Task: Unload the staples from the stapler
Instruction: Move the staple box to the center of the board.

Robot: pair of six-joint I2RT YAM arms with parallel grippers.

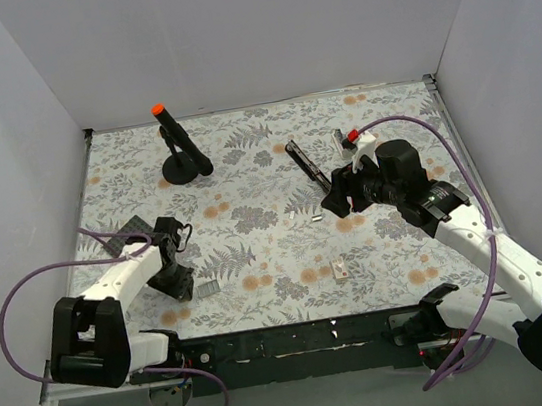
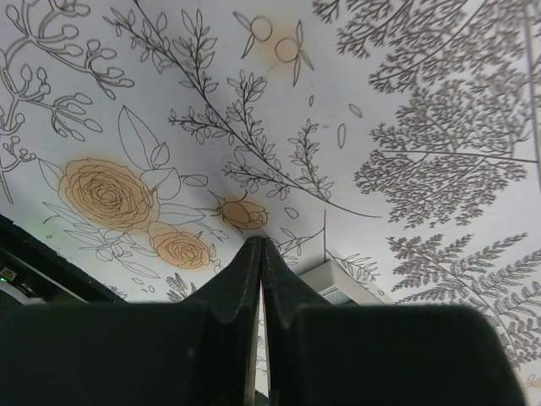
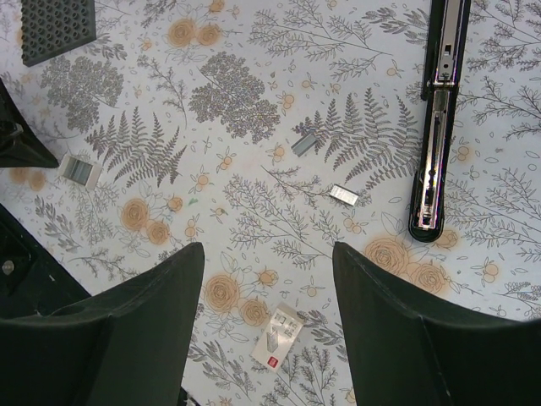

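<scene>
The stapler (image 1: 304, 165) lies opened out flat on the floral mat, right of centre at the back. In the right wrist view the stapler (image 3: 438, 110) is at the upper right, black with its silvery inner arm showing. Two small strips of staples (image 3: 344, 194) lie on the mat left of it. My right gripper (image 1: 338, 203) is open and empty just in front of the stapler's near end; its jaws (image 3: 268, 254) stand wide apart above the mat. My left gripper (image 1: 178, 280) is shut and empty at the mat's front left, its tips (image 2: 258, 245) touching the mat.
A black post with an orange tip (image 1: 180, 145) stands at the back left. A small white staple box (image 3: 277, 337) lies near the front edge. A small grey-white block (image 2: 342, 283) lies beside the left gripper. A black textured pad (image 1: 126, 235) lies at the left edge.
</scene>
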